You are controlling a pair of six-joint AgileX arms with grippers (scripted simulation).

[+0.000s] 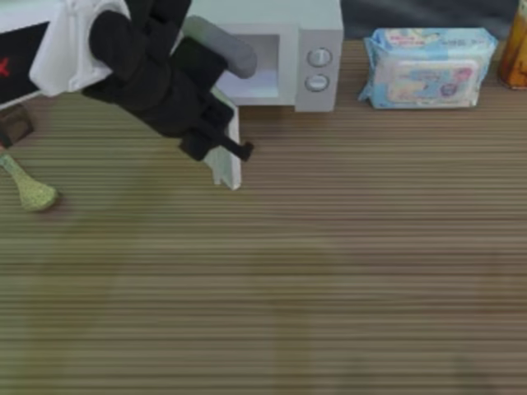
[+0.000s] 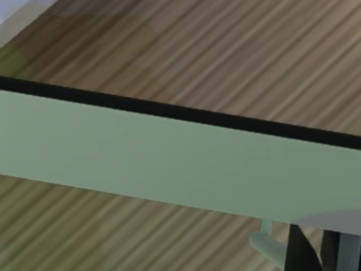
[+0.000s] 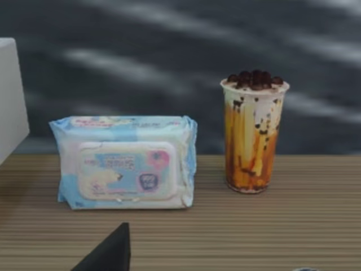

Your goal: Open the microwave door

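Note:
The white microwave (image 1: 319, 33) stands at the table's back, its two knobs (image 1: 318, 70) to the right of the open cavity (image 1: 265, 56). The microwave door (image 1: 233, 169) is swung wide and sticks out toward the table's front, nearly square to the oven. My left gripper (image 1: 240, 150) reaches down from the back left and is shut on the door's handle. In the left wrist view the door (image 2: 169, 158) is a wide pale band with a small handle (image 2: 268, 247). Of my right gripper (image 3: 110, 254) only a dark corner shows; that arm is outside the top view.
A blue-white wet-wipes pack (image 1: 428, 67) lies right of the microwave, with a bubble-tea cup (image 3: 254, 135) beyond it at the back right corner. A green spoon (image 1: 29, 191) and a dark object (image 1: 12, 123) sit at the left edge.

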